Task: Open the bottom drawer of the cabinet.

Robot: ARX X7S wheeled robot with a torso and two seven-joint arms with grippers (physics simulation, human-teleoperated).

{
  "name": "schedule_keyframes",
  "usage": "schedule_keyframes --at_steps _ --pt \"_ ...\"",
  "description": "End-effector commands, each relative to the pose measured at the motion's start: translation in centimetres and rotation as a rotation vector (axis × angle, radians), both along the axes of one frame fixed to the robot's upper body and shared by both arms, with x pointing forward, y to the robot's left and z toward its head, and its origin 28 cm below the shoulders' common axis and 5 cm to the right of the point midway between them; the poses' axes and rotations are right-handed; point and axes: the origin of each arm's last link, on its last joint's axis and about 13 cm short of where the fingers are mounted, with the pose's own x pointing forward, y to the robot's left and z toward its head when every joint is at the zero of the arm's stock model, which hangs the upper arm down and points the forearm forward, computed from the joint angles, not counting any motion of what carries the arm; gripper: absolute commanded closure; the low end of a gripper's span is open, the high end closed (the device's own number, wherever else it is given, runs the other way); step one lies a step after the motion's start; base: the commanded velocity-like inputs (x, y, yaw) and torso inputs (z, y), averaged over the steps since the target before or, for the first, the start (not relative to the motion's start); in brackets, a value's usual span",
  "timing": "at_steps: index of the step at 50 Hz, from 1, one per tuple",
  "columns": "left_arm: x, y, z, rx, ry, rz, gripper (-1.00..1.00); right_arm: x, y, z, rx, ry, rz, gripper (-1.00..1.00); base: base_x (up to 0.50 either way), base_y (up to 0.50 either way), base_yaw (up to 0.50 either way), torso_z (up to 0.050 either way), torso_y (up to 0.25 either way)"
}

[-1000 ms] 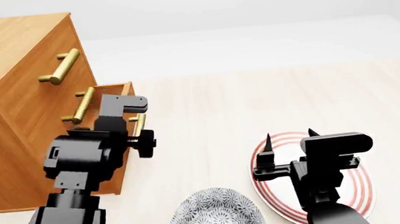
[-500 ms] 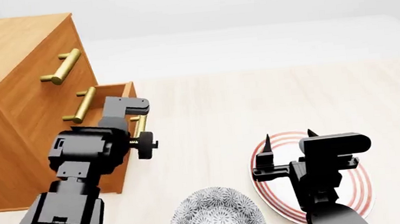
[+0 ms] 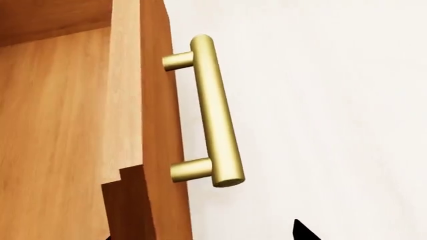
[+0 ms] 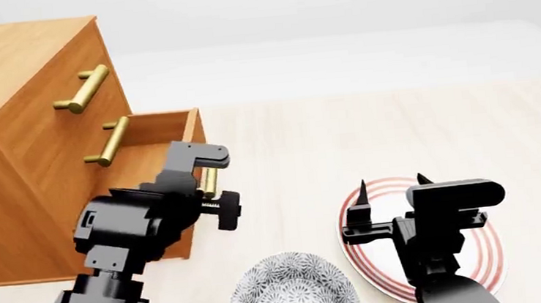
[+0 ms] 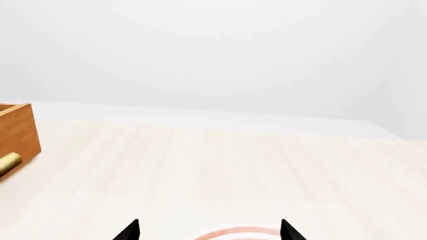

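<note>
The cabinet stands at the left, an orange-brown chest with three brass-handled drawers. The bottom drawer is slid partly out toward the table's middle. My left gripper is right at the drawer's brass bar handle, which it partly hides. In the left wrist view the handle lies just beyond the jaws, not clamped; one fingertip shows beside the drawer front. The jaws stand wide apart. My right gripper is open and empty above a plate.
A red-ringed plate lies under the right gripper. A grey patterned bowl sits at the front between the arms. The cabinet's two higher drawers are closed. The right wrist view shows the drawer corner and bare light wood table.
The bottom drawer has slid further out of the cabinet, and my left gripper has moved with it toward the table's middle. The right arm has not moved.
</note>
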Motion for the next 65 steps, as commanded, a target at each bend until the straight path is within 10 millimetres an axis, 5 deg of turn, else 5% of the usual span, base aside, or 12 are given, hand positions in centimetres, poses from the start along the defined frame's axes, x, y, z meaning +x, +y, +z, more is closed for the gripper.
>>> schedule_keyframes --at_steps 1,32,56,65 --pt "-1.1 -0.9 0.3 -0.046 0.073 -0.097 -1.00 0.0 0.0 0.0 0.001 0.002 -0.001 -1.00 -0.02 0.00 0.01 0.000 0.015" --pt "-0.2 -6.3 1.2 -0.230 0.095 -0.280 -1.00 -0.2 -0.3 0.4 0.001 -0.014 -0.006 -1.00 -0.02 0.00 0.01 0.004 0.012" --pt "0.6 -8.2 5.6 -0.467 -0.028 -0.382 -1.00 -0.3 -0.3 0.3 0.000 -0.012 -0.004 -1.00 0.00 0.00 0.00 0.001 0.003" --pt "-0.1 -9.0 5.9 -0.453 -0.064 -0.409 -1.00 -0.4 -0.5 0.3 0.002 -0.015 -0.011 -1.00 0.00 0.00 -0.01 0.001 0.001"
